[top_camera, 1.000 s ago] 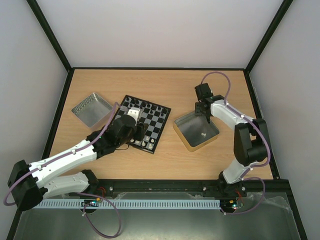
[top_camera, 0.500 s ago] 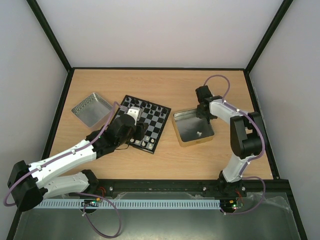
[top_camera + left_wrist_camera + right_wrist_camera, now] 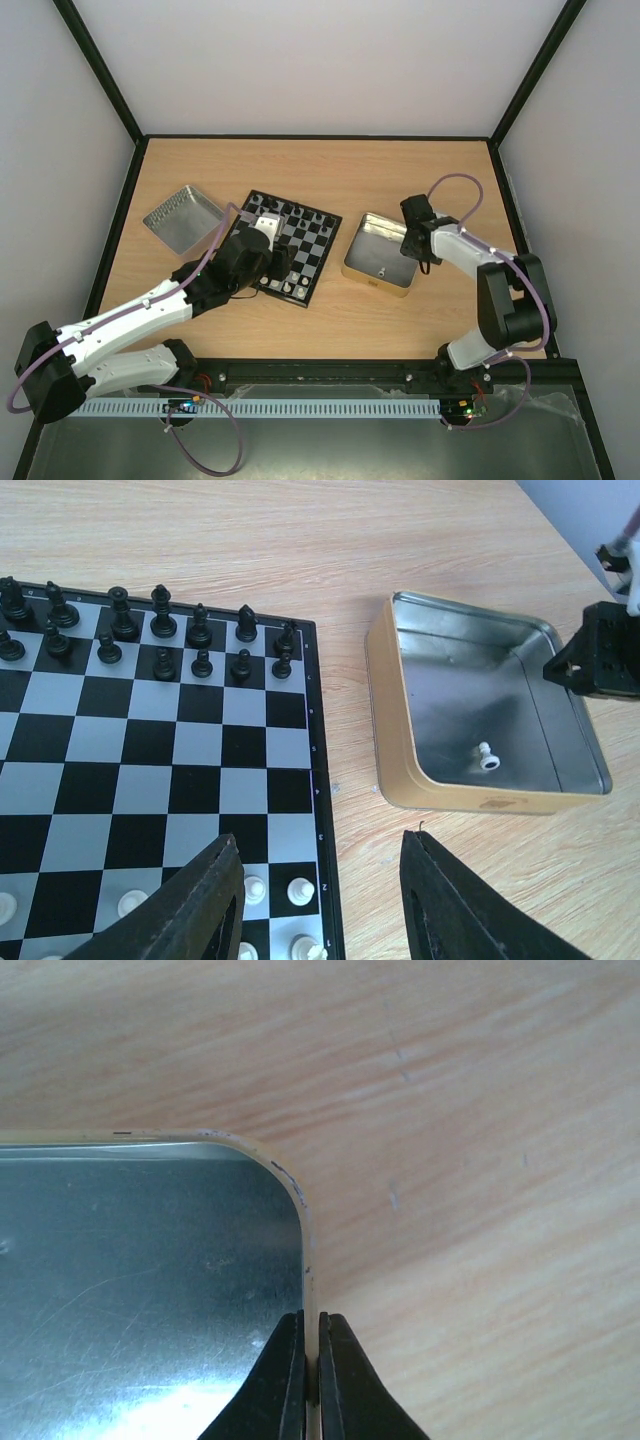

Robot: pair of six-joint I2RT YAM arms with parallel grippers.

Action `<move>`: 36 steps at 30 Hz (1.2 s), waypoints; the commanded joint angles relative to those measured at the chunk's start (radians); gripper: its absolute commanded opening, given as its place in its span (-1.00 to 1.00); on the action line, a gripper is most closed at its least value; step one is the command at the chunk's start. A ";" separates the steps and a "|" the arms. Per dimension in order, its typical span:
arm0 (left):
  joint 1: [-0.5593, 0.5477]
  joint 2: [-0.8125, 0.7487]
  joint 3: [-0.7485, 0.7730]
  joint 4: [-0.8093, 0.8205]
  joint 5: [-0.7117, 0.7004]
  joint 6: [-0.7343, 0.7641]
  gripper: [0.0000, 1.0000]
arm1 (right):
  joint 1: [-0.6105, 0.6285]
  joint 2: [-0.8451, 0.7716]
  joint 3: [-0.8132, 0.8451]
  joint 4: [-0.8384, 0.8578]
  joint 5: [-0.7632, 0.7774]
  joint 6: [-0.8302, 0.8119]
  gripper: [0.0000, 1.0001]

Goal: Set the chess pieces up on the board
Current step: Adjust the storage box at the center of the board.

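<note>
right gripper (image 3: 310, 1345) clamped on rim of the gold-walled square metal tin (image 3: 303, 1222), which looks tipped. one white chess piece (image 3: 486, 757) loose inside: could slide out, or rim could slip. left gripper (image 3: 320, 895) spread apart over white end of the black-and-grey chessboard (image 3: 150, 742).

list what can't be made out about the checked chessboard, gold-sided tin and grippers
Top external: the left arm covers the near-left part of the black and light-grey chessboard; piece types too small.
Left wrist: the white chess pieces are cut by the bottom edge and the open left gripper.
Right wrist: only a corner of the gold-sided silver metal tin shows, in the right gripper; its lone white piece is out of frame.
</note>
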 commanded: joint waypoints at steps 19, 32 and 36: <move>0.007 -0.021 0.024 0.002 0.004 0.006 -0.10 | -0.004 0.052 0.213 0.012 -0.275 -0.208 0.19; 0.010 -0.016 0.019 0.008 0.010 0.004 -0.10 | -0.004 0.214 0.319 0.007 -0.329 -0.340 0.15; 0.010 -0.015 0.019 0.009 0.010 0.005 -0.09 | -0.005 0.238 0.325 0.002 -0.310 -0.357 0.13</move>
